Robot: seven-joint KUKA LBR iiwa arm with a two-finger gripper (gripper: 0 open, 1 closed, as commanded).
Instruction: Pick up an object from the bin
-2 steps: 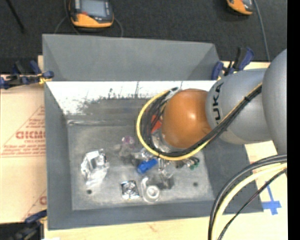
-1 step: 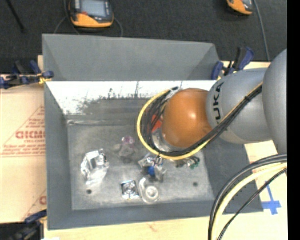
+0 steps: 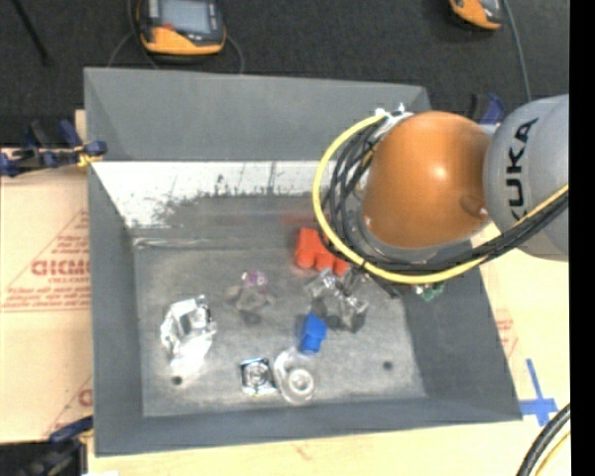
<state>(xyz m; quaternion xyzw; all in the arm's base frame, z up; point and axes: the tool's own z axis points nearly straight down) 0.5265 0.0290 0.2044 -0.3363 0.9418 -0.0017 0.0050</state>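
Just beside the gripper (image 3: 342, 303): one small blue plastic block (image 3: 312, 333), one orange-red plastic block (image 3: 310, 250); grip state cannot be told.

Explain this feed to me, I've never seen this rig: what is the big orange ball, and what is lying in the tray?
You are looking down into a grey metal bin from a single camera above it and a bit to one side. The orange dome is a cover on the wrist of a robot arm that reaches in from the right; the yellow and black loops are its cables. Under the dome is its gripper, low over the bin floor between an orange-red block and a small blue piece. I cannot tell whether it holds anything. Farther left lie a small purplish piece, a crumpled white and silver thing and a clear round ring.
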